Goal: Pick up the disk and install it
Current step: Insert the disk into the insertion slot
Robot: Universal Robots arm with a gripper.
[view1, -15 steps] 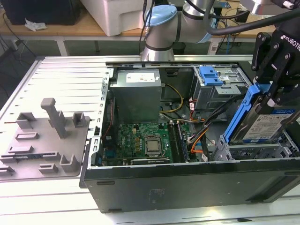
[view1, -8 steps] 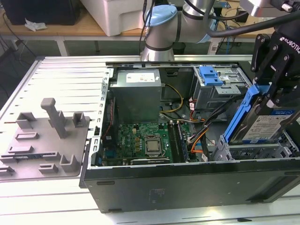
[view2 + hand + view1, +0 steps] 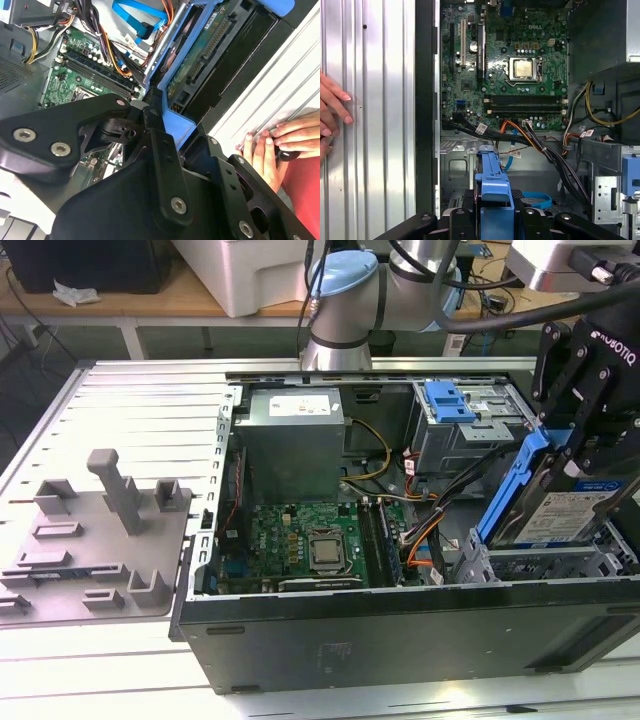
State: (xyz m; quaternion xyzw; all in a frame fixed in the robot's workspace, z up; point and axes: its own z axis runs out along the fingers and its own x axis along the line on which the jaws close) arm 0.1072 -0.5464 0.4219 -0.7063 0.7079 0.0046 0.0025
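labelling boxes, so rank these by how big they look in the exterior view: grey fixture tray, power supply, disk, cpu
1. grey fixture tray
2. power supply and disk: look alike; the disk is tilted and maybe nearer, so unranked
3. cpu, smallest

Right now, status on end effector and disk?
End effector shut on disk by its blue carrier. Disk tilted over drive bay, not seated. Person's hand on table beside case.

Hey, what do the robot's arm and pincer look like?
The arm has silver-grey tubular segments with pale blue joint caps, and black cables run alongside it. The pincer is matte black, built of angular linkage bars with silver screw heads, and carries white lettering.
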